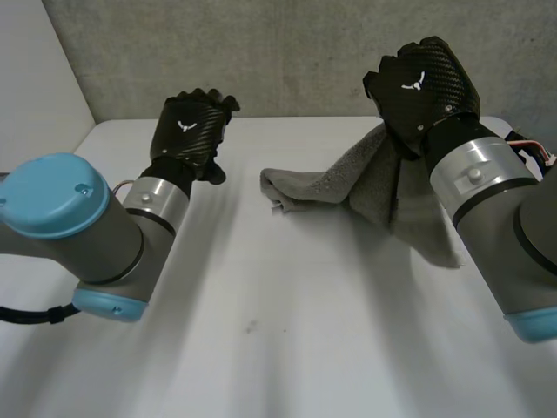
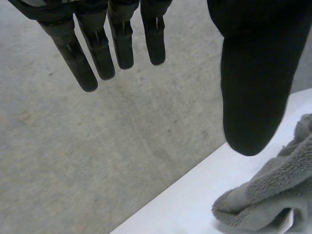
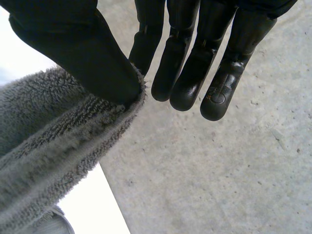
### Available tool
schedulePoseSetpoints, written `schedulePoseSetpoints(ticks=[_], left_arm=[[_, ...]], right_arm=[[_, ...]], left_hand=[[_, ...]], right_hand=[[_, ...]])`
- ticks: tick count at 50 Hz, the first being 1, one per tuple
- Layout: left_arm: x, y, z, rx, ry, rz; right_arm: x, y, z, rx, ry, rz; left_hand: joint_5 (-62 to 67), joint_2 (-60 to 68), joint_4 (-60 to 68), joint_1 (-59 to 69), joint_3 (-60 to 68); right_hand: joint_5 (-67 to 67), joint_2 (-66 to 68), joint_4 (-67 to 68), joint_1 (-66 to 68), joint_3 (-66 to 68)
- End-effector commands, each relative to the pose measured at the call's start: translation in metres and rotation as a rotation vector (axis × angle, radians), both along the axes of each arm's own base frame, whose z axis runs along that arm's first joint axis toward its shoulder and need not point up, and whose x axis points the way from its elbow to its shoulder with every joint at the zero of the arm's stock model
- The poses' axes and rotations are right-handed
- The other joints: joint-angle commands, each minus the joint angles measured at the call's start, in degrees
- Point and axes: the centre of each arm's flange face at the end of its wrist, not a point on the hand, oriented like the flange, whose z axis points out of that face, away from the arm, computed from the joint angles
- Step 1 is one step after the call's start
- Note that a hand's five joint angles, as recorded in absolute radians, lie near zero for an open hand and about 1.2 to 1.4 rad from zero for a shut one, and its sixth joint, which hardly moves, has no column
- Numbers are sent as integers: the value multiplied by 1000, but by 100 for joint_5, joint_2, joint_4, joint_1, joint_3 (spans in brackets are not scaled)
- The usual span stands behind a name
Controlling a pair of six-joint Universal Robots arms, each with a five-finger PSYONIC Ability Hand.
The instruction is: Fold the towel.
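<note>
Near me, the white table (image 1: 261,348) lies under both my arms, the left arm (image 1: 96,235) at the left and the right arm (image 1: 496,226) at the right. Farther out, right of centre, the grey towel (image 1: 365,187) hangs in a crumpled drape from my right hand (image 1: 422,83). Its lower folds rest on the table, and one bunched end reaches left toward the middle. My right hand, held above the table's far right, grips the towel's upper edge. In the right wrist view the thumb (image 3: 83,53) pins the pile against the side of one finger, while the other fingers (image 3: 195,73) stretch straight beside it. Left of centre my left hand (image 1: 190,131) hovers above the table, apart from the towel and holding nothing, its digits straight and spread. Beyond the table's far edge rises a grey concrete wall (image 1: 287,52).
</note>
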Motion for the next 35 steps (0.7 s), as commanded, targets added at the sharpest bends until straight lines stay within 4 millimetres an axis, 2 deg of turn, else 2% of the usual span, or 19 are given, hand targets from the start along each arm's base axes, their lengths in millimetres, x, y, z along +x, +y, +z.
schedulePoseSetpoints(ticks=[1, 3, 4, 6, 7, 12, 16, 20, 21, 22, 23, 24, 28, 30, 31, 32, 33, 34, 35], left_arm=[[-21, -11, -14, 28, 12, -158], [-30, -16, -20, 45, 20, -211], [-30, -16, -20, 45, 20, -212], [-33, -18, -22, 63, 18, -239], [-38, -19, -29, 105, 5, -280], [-51, -19, -48, 225, -30, -404], [-61, -15, -64, 317, -61, -509], [-64, -15, -74, 353, -72, -534], [-65, -15, -79, 371, -77, -536], [-65, -16, -82, 373, -81, -527], [-65, -16, -82, 373, -81, -527], [-65, -18, -82, 368, -79, -511], [-64, -29, -75, 324, -62, -427], [-56, -44, -61, 263, -29, -277], [-56, -44, -60, 263, -28, -276], [-50, -49, -49, 235, -11, -203], [-43, -51, -35, 213, 5, -139], [-43, -51, -35, 213, 5, -138], [-35, -49, -26, 206, 13, -87]], right_arm=[[-6, 19, 0, 2, 4, 29], [-8, 32, 5, -11, -1, 61], [-8, 32, 5, -11, -1, 62], [-10, 46, 11, -30, -7, 96], [-10, 46, 11, -30, -7, 97], [-13, 73, 20, -62, -18, 164], [-14, 79, 19, -58, -19, 172], [-14, 81, 15, -45, -12, 173], [-14, 81, 15, -45, -12, 173], [-16, 79, 14, -40, -8, 162], [-16, 77, 13, -37, -7, 156], [-16, 77, 13, -37, -7, 156], [-15, 72, 5, -16, 5, 158], [-13, 65, -1, 2, 14, 146], [-12, 53, -10, 28, 32, 125], [-12, 53, -10, 28, 32, 125], [-13, 39, -19, 52, 48, 97], [-16, 25, -23, 68, 52, 66], [-16, 24, -24, 68, 52, 65]], left_hand=[[136, 121, 128, 102, 118], [789, 775, 781, 755, 771], [792, 777, 784, 758, 774], [842, 828, 835, 809, 825], [859, 844, 851, 825, 841], [893, 878, 885, 859, 875], [876, 861, 868, 842, 858], [893, 878, 885, 859, 875], [1226, 1211, 1218, 1192, 1208], [2611, 2597, 2604, 2578, 2594], [2625, 2611, 2618, 2591, 2607], [5506, 5492, 5499, 5473, 5489], [5836, 5821, 5828, 5802, 5818], [5836, 5821, 5828, 5802, 5818], [5836, 5821, 5828, 5802, 5818], [5836, 5821, 5828, 5802, 5818], [5836, 5821, 5828, 5802, 5818], [5836, 5821, 5828, 5802, 5818], [5836, 5821, 5828, 5802, 5818]], right_hand=[[1336, 1257, 1157, 2431, 1202], [1336, 1257, 1157, 2431, 1202], [1336, 1257, 1157, 2431, 1202], [1336, 1257, 1157, 2431, 1202], [1336, 1257, 1157, 2431, 1202], [1336, 1257, 1157, 2431, 1202], [1336, 1257, 1157, 2431, 1202], [1336, 1257, 1157, 2431, 1202], [1336, 1257, 1157, 2431, 1202], [1336, 1257, 1157, 2431, 1202], [1336, 1257, 1157, 2431, 1202], [1336, 1257, 1157, 2431, 1202], [1336, 1257, 1157, 2431, 1202], [1336, 1257, 1157, 2431, 1202], [1336, 1257, 1157, 2431, 1202], [1336, 1257, 1157, 2431, 1202], [1336, 1257, 1157, 2431, 1202], [1336, 1257, 1157, 2431, 1202], [1336, 1257, 1157, 2431, 1202]])
